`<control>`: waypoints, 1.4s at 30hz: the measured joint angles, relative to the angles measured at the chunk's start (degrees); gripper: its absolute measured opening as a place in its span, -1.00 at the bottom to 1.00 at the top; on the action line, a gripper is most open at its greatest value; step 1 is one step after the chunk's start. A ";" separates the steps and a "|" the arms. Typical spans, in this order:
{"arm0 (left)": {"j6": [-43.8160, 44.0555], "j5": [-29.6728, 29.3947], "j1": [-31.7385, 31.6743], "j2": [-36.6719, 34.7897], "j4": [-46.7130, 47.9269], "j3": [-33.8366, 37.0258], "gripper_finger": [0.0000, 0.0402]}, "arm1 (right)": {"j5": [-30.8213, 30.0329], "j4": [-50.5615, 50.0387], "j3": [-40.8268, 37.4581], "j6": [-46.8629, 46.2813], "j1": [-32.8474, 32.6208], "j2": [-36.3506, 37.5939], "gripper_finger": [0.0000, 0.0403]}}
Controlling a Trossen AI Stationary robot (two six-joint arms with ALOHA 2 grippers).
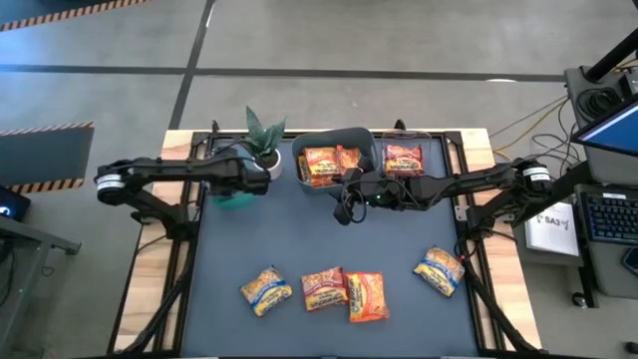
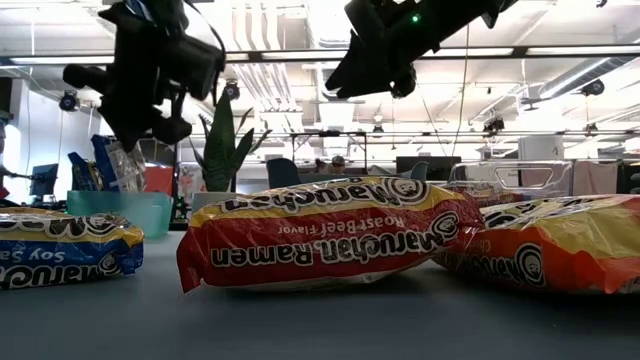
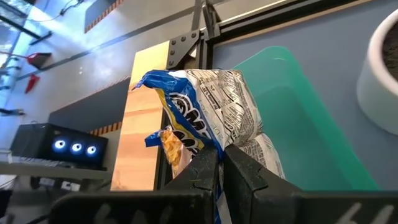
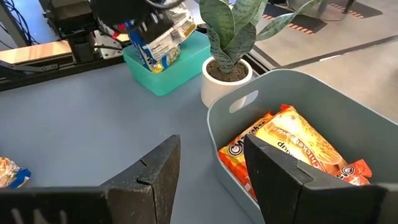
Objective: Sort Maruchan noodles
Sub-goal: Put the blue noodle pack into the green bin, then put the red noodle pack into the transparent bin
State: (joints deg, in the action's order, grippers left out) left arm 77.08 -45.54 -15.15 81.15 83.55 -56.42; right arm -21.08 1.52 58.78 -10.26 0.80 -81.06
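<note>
My left gripper (image 1: 254,184) is shut on a silver-blue-yellow Maruchan packet (image 3: 205,106) over a teal bin (image 1: 232,197) at the table's far left. My right gripper (image 4: 211,180) stands open and holds nothing, in front of a grey bin (image 4: 348,106) at the table's far middle. Orange packets (image 4: 292,146) lie in that bin. Another packet (image 1: 404,158) lies to the right of the bin. Several packets (image 1: 324,289) lie flat on the near half of the mat. Three of these fill the low view, among them a red one (image 2: 330,240). My left gripper pinches the packet by a crinkled part near one end (image 3: 214,146) between its two fingers (image 3: 245,180), coming from above at a slant. The packet (image 4: 158,40) is lifted off the table and tilted, over the teal bin (image 4: 168,81). Whether it touches the bin I cannot tell.
A potted green plant (image 1: 264,140) in a white pot (image 4: 227,81) stands between the teal bin and the grey bin. Wooden boards (image 1: 150,269) and dark frame rails border the mat on both sides. Bare mat (image 1: 329,234) lies between the bins and the near packets.
</note>
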 joint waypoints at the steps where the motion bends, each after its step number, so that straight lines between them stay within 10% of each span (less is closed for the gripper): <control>1: 0.04 0.01 -0.29 0.60 0.00 0.00 -1.00 | 0.02 0.00 0.00 0.00 0.00 0.00 -0.17; 31: -0.99 0.71 -3.73 5.73 -0.51 0.00 -0.62 | 0.02 -0.81 0.00 0.59 0.00 -0.02 -0.20; 42: -2.86 -2.37 11.63 -4.59 2.43 -4.87 -0.63 | 0.04 -0.81 0.00 0.17 0.00 0.00 -0.20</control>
State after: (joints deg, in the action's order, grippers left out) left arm 74.22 -47.91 -3.52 76.57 85.98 -61.30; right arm -21.04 0.71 58.78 -10.09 0.80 -81.06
